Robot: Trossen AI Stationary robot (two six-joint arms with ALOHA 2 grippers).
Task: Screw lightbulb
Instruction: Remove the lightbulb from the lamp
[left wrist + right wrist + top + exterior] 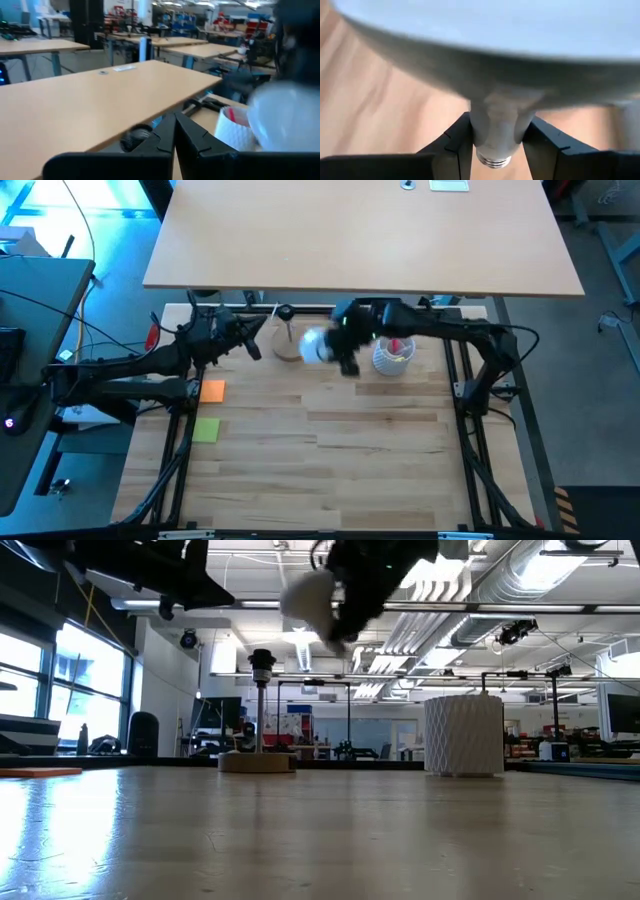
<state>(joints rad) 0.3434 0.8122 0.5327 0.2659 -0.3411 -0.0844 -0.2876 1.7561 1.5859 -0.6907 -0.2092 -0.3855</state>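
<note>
The white lightbulb (314,346) is held in the air by my right gripper (338,352), just right of the round wooden base (287,346) with its black-topped post (262,662). It also shows in the low view (306,597), above and right of the post. My left gripper (256,348) is shut and empty, left of the base, its fingertips close to it. In the left wrist view the bulb (285,120) shows blurred and the shut fingers (175,135) point toward the post's black top (136,135). My right gripper pinches the lightbulb's tapering pale neck (495,125) between its two fingers, just above the screw thread (493,160). The globe (485,40) points away from the wrist, toward the base. The bulb is lifted clear of the table.
A white perforated cup (392,357) with pink items stands right of the bulb; it also shows in the low view (463,735). An orange pad (212,390) and a green pad (206,430) lie at the left. A light desk (360,230) spans the far side.
</note>
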